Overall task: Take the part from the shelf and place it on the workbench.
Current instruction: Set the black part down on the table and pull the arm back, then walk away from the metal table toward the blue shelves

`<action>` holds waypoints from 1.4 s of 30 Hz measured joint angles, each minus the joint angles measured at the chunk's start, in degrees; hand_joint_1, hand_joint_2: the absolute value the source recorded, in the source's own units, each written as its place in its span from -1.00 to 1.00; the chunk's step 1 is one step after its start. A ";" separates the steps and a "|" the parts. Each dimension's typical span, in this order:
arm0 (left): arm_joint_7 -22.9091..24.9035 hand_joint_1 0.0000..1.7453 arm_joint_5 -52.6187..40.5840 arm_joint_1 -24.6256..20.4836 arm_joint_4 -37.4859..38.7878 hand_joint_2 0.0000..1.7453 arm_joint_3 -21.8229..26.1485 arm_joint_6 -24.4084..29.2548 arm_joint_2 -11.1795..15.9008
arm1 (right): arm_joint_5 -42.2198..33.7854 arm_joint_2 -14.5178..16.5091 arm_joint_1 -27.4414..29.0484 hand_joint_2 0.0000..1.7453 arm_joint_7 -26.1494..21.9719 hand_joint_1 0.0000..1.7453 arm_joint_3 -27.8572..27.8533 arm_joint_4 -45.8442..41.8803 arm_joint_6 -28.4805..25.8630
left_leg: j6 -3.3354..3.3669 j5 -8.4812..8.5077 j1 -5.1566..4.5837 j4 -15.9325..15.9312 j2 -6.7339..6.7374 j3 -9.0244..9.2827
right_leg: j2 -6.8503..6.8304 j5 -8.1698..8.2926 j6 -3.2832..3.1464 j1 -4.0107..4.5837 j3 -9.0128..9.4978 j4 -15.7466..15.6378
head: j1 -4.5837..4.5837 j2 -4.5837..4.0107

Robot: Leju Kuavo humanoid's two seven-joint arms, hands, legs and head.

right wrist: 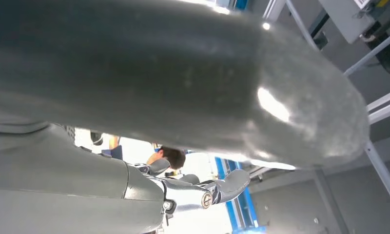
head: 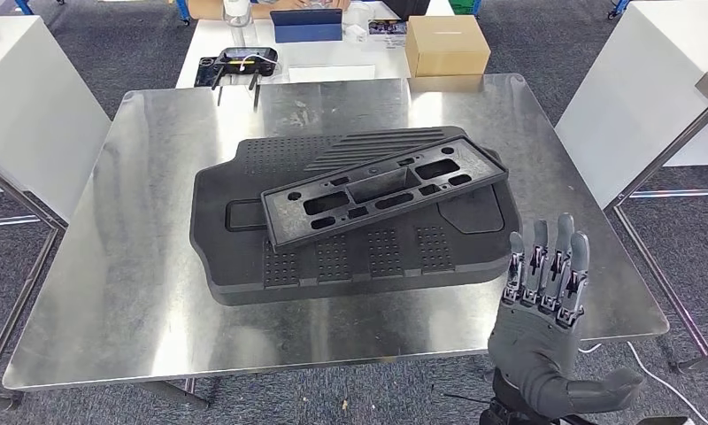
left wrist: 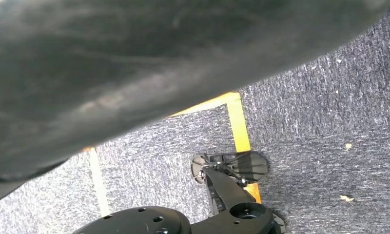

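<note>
A long black plastic part (head: 384, 184) with rectangular cut-outs lies tilted on a larger black moulded panel (head: 350, 252), which rests on the shiny steel tabletop (head: 138, 266). The grey right hand (head: 545, 310) is raised beside the tabletop's near right corner, fingers straight and apart, holding nothing. The left hand's state cannot be told.

This is a workshop or robotics lab. A stainless-steel tabletop (head: 138, 292) on metal legs stands on grey industrial carpet (head: 111, 44), with white tables (head: 23, 97) close around it. The white table behind carries a cardboard box (head: 446, 44), a handheld controller (head: 244, 62) and a tablet (head: 306, 25). Yellow tape (left wrist: 241, 124) marks the floor.
</note>
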 joint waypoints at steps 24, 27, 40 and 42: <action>-0.45 -1.00 1.18 0.18 -0.09 -1.00 2.23 -1.75 0.46 | 0.89 2.73 1.97 -1.00 -0.19 -1.00 -4.24 -0.17 -1.86 | -2.62 -1.72 2.42 1.37 0.96 0.74 | -0.35 -2.43 -0.18 -1.71 3.85 -0.38 | 0.25 0.00; -0.50 -1.00 1.20 0.24 -0.09 -1.00 2.38 -1.85 0.46 | 0.98 2.95 2.05 -1.00 -0.20 -1.00 -4.32 -0.15 -1.91 | -2.31 -7.51 2.22 12.98 0.95 -4.43 | -0.44 -2.44 -0.97 -1.14 3.81 -0.38 | 0.10 0.00; -0.79 -1.00 1.55 0.24 -0.07 -1.00 3.46 -2.25 0.07 | 2.62 3.03 2.09 -1.00 -0.20 -1.00 -4.56 -0.08 -3.14 | 0.22 -0.05 1.23 -0.14 0.86 1.25 | -0.28 -3.73 0.44 -0.56 2.35 1.67 | 0.33 0.00; -0.79 -1.00 1.55 0.23 -0.07 -1.00 3.50 -2.25 0.07 | 2.65 3.03 2.08 -1.00 -0.20 -1.00 -4.56 -0.08 -3.15 | 0.31 -0.02 1.21 -0.14 0.86 1.22 | -0.30 -4.12 0.38 -0.54 2.14 2.21 | 0.39 0.00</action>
